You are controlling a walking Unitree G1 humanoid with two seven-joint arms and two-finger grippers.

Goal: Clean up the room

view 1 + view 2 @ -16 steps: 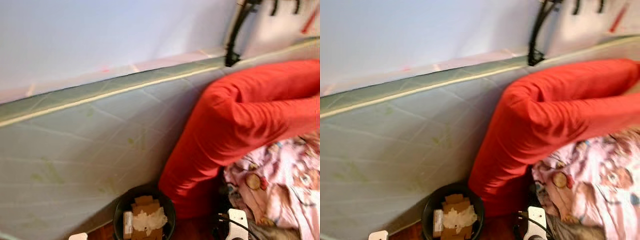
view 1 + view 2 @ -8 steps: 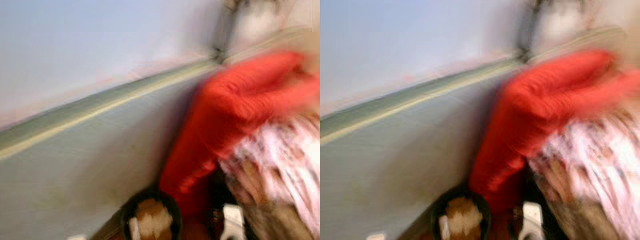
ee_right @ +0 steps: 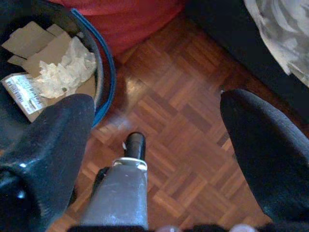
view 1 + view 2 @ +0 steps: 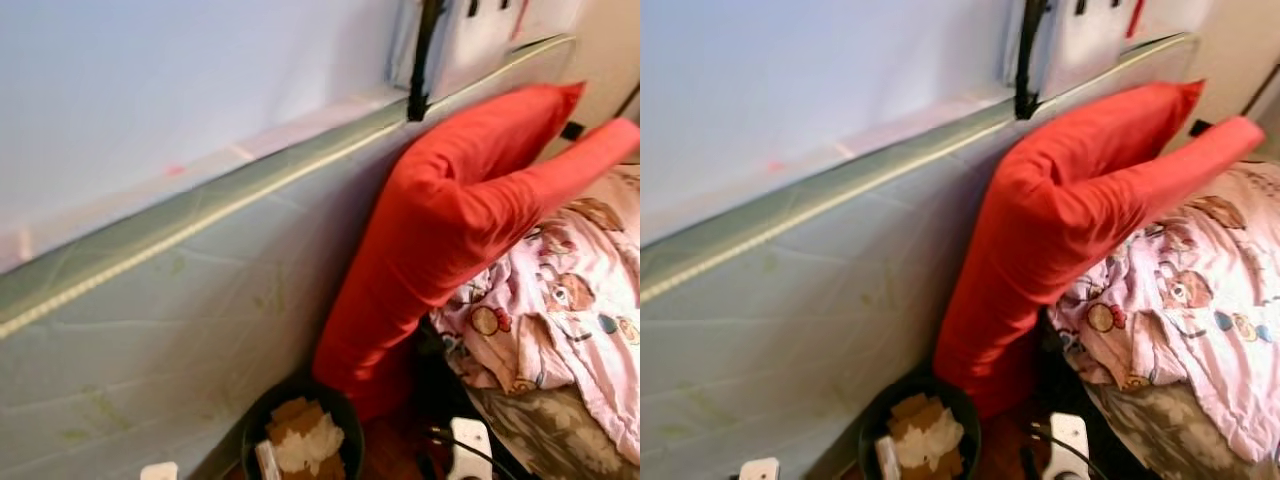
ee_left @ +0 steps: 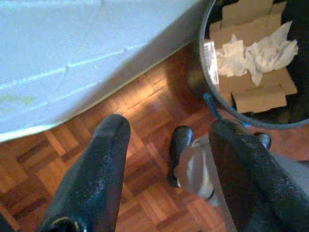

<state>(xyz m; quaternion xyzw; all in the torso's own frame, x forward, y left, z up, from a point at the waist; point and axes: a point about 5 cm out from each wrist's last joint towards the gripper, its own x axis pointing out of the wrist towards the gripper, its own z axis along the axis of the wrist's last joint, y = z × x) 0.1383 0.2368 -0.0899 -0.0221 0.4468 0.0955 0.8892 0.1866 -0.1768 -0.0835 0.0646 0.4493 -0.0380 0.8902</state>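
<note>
A black waste bin (image 4: 252, 428) stands on the parquet floor at the foot of an upright mattress (image 4: 180, 300); it holds cardboard pieces and crumpled white paper (image 5: 260, 50). A big red pillow (image 4: 440, 220) leans against the mattress, its lower end behind the bin. A pink patterned blanket (image 4: 570, 290) lies crumpled to the right. My left gripper (image 5: 169, 130) hangs open above the floor beside the bin, nothing between its fingers. My right gripper (image 3: 159, 104) is open too, over bare parquet between the bin (image 3: 104, 72) and the bed's dark base.
A white part of my right arm with a black cable shows right of the bin. A small white part of my left arm shows at the mattress foot. A black cable (image 4: 420, 60) hangs down the wall above the pillow. Brown bedding (image 4: 560, 440) lies under the blanket.
The camera has swung after a blurred moment, now showing the pillow's far end and more of the blanket. The bin, pillow and blanket themselves have not moved.
</note>
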